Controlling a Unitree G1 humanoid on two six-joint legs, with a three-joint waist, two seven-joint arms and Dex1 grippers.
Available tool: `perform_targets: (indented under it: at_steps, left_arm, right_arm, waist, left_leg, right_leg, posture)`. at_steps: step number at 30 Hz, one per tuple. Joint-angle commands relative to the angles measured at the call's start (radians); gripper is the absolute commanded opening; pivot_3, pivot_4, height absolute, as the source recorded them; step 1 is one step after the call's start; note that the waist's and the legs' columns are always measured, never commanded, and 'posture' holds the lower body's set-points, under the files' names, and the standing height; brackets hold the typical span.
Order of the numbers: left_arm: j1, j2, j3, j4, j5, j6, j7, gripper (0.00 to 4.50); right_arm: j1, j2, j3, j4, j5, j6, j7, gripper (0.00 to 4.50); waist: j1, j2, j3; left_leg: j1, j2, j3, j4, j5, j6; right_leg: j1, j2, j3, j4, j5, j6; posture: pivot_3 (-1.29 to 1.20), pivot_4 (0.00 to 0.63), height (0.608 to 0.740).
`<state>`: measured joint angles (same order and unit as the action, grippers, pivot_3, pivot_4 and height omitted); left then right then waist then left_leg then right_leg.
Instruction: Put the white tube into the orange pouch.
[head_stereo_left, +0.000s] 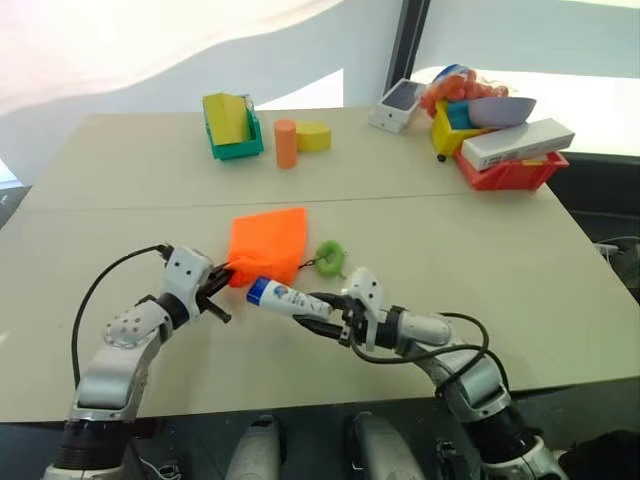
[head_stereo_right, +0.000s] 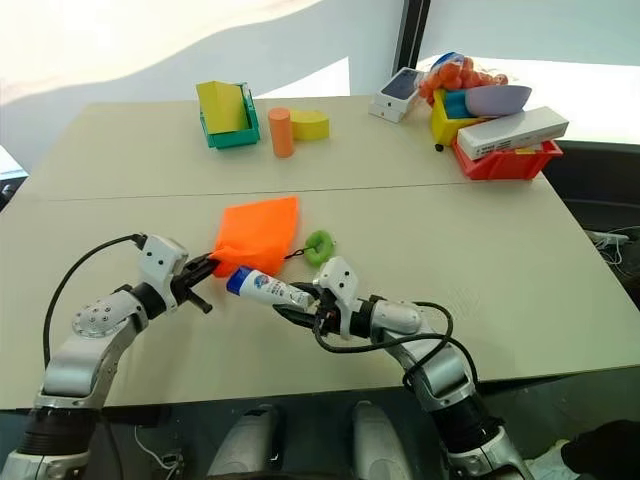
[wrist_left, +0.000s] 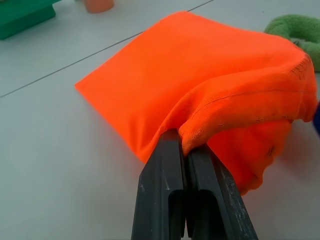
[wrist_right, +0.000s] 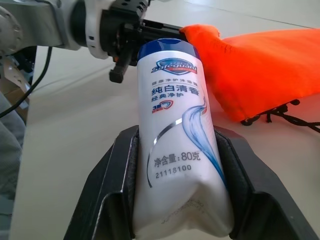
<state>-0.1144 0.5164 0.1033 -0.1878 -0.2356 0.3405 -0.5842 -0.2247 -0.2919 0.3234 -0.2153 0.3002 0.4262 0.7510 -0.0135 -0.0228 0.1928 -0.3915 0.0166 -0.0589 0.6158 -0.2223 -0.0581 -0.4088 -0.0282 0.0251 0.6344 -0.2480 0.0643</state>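
Nearest me, my right tool (head_stereo_left: 322, 305) is clamped on the white tube (head_stereo_left: 283, 297), cap aimed toward 10 o'clock at the orange pouch (head_stereo_left: 267, 245) on the tabletop (head_stereo_left: 480, 250). My left tool (head_stereo_left: 226, 276) pinches the pouch's rim. Grasping done; insertion remains.

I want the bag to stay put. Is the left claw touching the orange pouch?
Touching. The left wrist view shows the left claw shut, pinching the orange pouch edge.
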Motion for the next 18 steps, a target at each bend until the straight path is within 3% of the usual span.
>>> perform_targets:
  at_steps: [1,18]
  left_arm:
    - [-0.028,0.020,0.014,-0.057,-0.021,0.015,-0.010,0.00]
    - [-0.064,0.019,-0.015,-0.049,-0.019,0.025,-0.028,0.00]
  right_arm:
    - [-0.012,0.022,0.023,-0.010,-0.024,-0.015,-0.022,1.69]
    - [-0.020,0.116,-0.032,0.045,-0.078,-0.066,-0.178,1.69]
  waist:
    - [-0.001,0.000,0.000]
    - [-0.003,0.000,0.000]
  left_leg:
    - [0.000,0.000,0.000,0.000,0.000,0.000]
    - [0.000,0.000,0.000,0.000,0.000,0.000]
  right_leg:
    - [0.000,0.000,0.000,0.000,0.000,0.000]
    - [0.000,0.000,0.000,0.000,0.001,0.001]
  posture:
    - [0.00,0.150,0.740]
    - [0.00,0.150,0.740]
